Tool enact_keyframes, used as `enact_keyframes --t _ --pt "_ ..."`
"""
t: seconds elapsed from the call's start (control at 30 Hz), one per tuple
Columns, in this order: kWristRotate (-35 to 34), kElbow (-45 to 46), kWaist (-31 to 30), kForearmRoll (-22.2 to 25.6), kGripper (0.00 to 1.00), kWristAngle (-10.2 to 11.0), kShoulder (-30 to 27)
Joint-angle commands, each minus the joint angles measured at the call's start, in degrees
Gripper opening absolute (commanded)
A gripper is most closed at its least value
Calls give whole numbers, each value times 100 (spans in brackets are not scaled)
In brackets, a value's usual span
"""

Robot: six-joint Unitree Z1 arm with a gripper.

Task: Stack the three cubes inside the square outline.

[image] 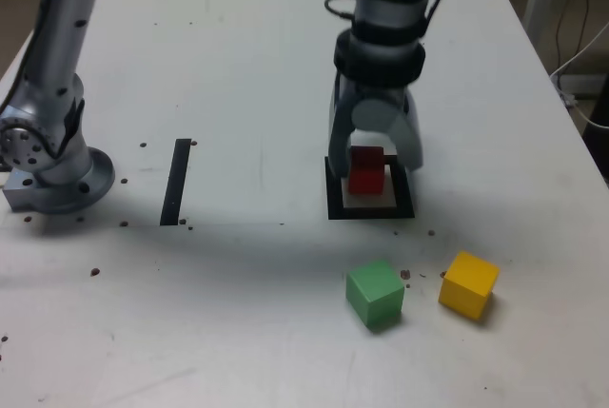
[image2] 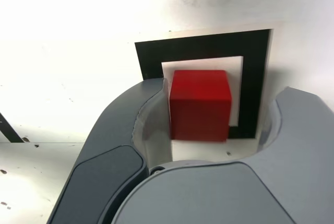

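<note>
The red cube (image: 366, 168) (image2: 200, 104) rests on the white centre of the square outline (image: 371, 210) (image2: 209, 44). My gripper (image: 374, 156) (image2: 224, 91) points down over it, a finger on each side. The jaws stand open: one finger lies close against the cube's side, and a clear gap shows between the cube and the other finger. The green cube (image: 374, 292) and the yellow cube (image: 468, 284) sit on the table nearer the front edge, below the outline in the exterior view. Green is on that view's left of yellow.
A straight black strip (image: 177, 180) lies on the white table toward the exterior view's left. The arm's base (image: 48, 165) stands at the far left. Small dark specks dot the tabletop. Cables hang beyond the table's right edge (image: 580, 113).
</note>
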Motion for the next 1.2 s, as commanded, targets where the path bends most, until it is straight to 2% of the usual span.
enact_keyframes --t 0.0,0.13,0.27,0.4,0.57,0.9,1.17 --pt "-117 -94 -119 182 100 207 -296" --pt "-261 -512 -347 746 100 632 -572" --pt "-162 -1138 -577 1180 100 757 -440" --pt "41 -1913 -841 1506 100 697 0" --pt "322 -2625 -1091 1699 100 517 491" --pt "833 -3262 -1592 1728 100 347 1088" --pt "1004 -3423 -1824 1707 99 208 1507"
